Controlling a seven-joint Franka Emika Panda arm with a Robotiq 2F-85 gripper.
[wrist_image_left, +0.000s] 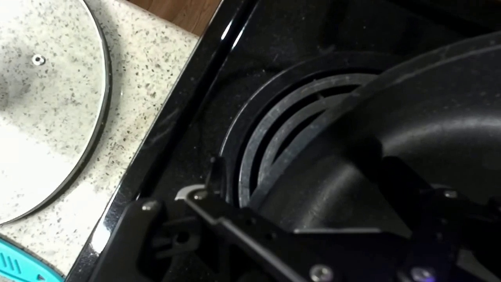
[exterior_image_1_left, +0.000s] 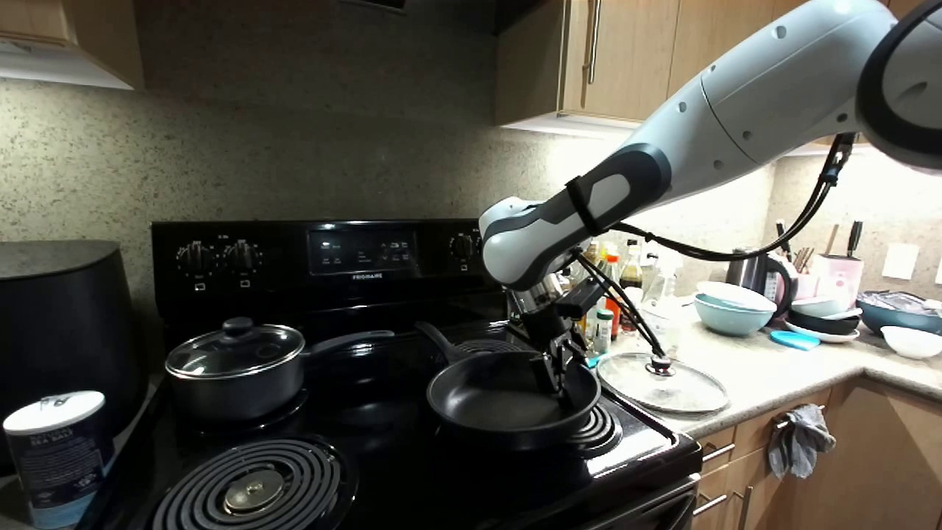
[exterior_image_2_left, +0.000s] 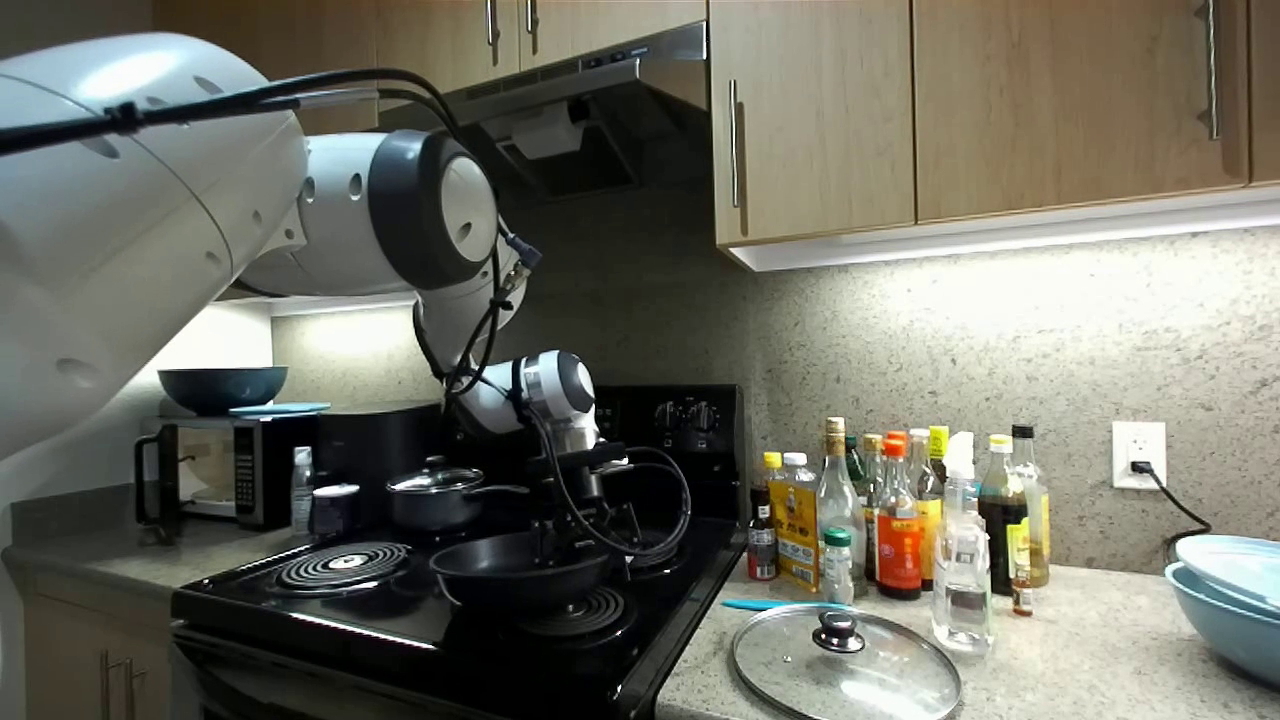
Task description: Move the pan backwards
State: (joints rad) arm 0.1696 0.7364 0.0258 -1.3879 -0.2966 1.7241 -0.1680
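The pan (exterior_image_1_left: pixel 493 394) is a wide black frying pan, partly over the right front burner; its long handle (exterior_image_1_left: pixel 439 343) points toward the stove's back panel. In an exterior view the pan (exterior_image_2_left: pixel 500 570) is seen from across the counter. My gripper (exterior_image_1_left: pixel 557 389) reaches down at the pan's right side with its jaws wide apart. In the wrist view the gripper (wrist_image_left: pixel 303 164) straddles the rim of the pan (wrist_image_left: pixel 462 98): one finger is outside it, the other over its inside. Nothing is gripped. Whether either finger touches the pan, I cannot tell.
A lidded pot (exterior_image_1_left: pixel 235 375) stands on the left back burner, handle toward the pan. Behind rises the control panel (exterior_image_1_left: pixel 364 254). A glass lid (exterior_image_2_left: pixel 845 665) lies on the counter, with several bottles (exterior_image_2_left: pixel 900 520) behind it. A salt canister (exterior_image_1_left: pixel 59 456) stands at the left.
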